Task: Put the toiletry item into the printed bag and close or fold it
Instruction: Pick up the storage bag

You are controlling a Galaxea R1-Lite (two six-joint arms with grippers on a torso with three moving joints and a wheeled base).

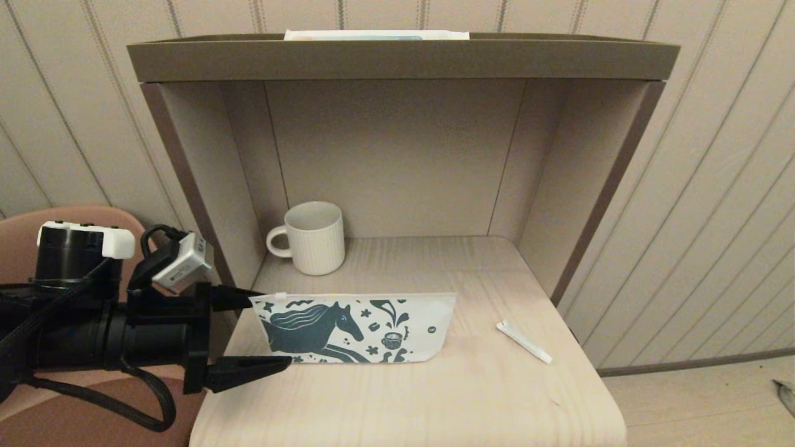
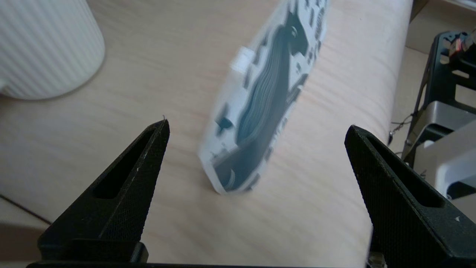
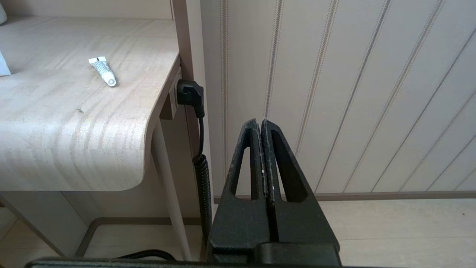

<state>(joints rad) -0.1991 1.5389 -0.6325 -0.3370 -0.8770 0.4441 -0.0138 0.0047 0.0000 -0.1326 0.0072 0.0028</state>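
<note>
left gripper (image 1: 273,329): jaws wide, at the bag's (image 1: 357,328) left end, holding nothing. right gripper (image 3: 263,124): closed, empty, beside the table (image 3: 74,141).

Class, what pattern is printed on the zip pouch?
Dark teal horse and flowers on the white pouch, clearest in head view.

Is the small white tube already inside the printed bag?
No, the toiletry item lies on the bare table, apart from the printed bag.

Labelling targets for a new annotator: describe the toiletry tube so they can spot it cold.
On the wooden table under the brown shelf, look right of the horse-printed bag. The toiletry tube lies alone near the right edge: slim, white, far smaller than the bag or mug.
</note>
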